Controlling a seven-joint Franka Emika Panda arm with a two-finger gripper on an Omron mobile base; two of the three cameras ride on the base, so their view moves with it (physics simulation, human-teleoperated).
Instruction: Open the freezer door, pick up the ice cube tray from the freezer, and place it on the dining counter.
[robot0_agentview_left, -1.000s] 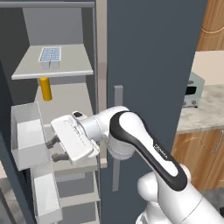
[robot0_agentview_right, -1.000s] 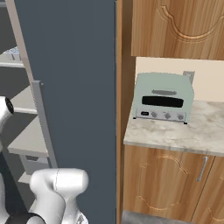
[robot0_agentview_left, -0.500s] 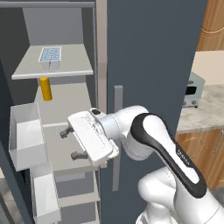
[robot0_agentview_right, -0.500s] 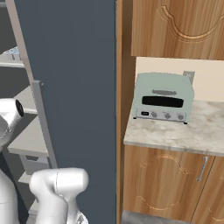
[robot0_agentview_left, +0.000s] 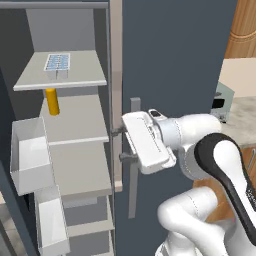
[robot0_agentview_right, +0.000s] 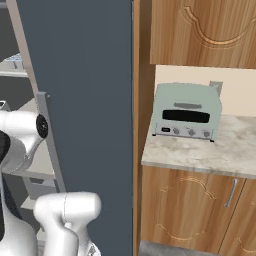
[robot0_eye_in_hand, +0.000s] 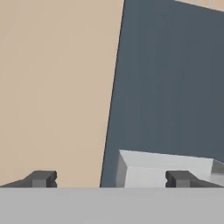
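Up-left of gripper (robot0_agentview_left: 121, 144), on top freezer shelf: ice cube tray (robot0_agentview_left: 57, 62), well apart; fingers spread, holding nothing.

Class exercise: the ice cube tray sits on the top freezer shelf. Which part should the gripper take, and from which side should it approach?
Take the ice cube tray by its near short edge, coming from the open front of the freezer. The tray lies flat on the top shelf with its end toward the opening, and walls close the other sides. The gripper, open, is lower, by the door edge. The orange cylinder stands a shelf below.
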